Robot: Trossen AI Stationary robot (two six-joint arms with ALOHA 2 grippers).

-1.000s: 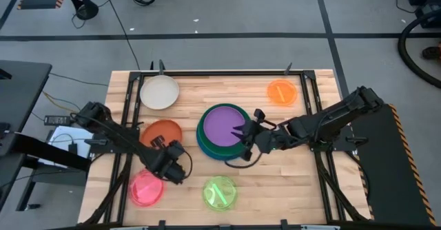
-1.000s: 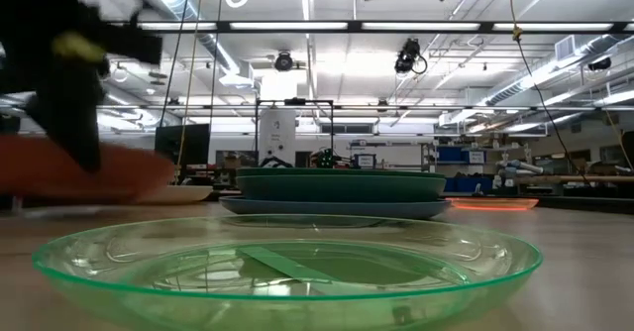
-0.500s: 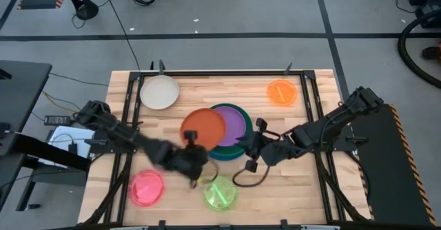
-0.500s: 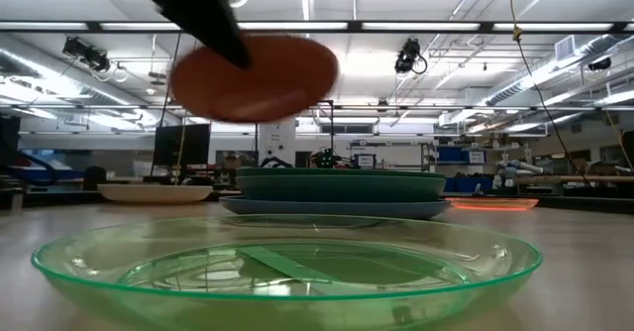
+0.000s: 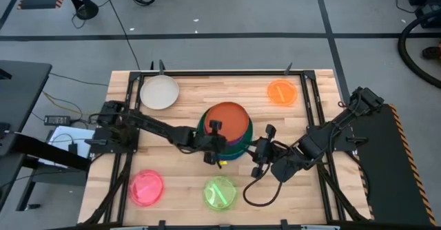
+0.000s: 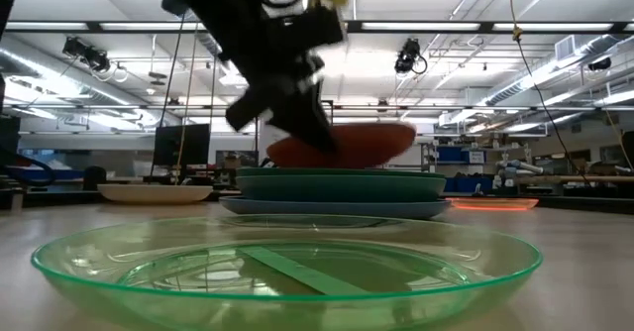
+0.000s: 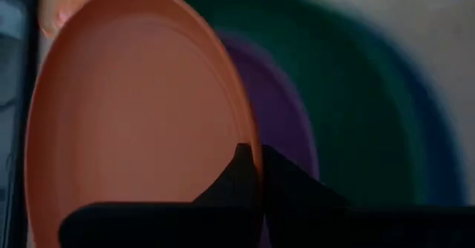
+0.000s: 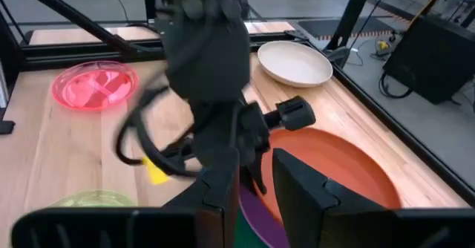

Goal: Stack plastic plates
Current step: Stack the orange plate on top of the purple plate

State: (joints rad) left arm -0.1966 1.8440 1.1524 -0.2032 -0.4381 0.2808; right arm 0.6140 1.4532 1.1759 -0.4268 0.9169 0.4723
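On a pale wooden slatted table (image 5: pixel 186 182) in a bright workshop with ceiling strip lights and a grey floor, the left gripper (image 5: pixel 215 149) is pinching the rim of a round rust-orange plastic plate (image 5: pixel 227 120), holding it just above a stack of purple plate (image 7: pixel 286 122), dark green plate (image 7: pixel 356 92) and blue plate (image 6: pixel 327 208) at the table's middle. The right gripper (image 5: pixel 262 160) is hovering just beside the stack with its fingers slightly spread, gripping nothing. Around the stack are lying a cream plate (image 5: pixel 159 91), a small translucent orange plate (image 5: pixel 281 91), a pink plate (image 5: pixel 147 187) and a lime plate (image 5: pixel 220 192).
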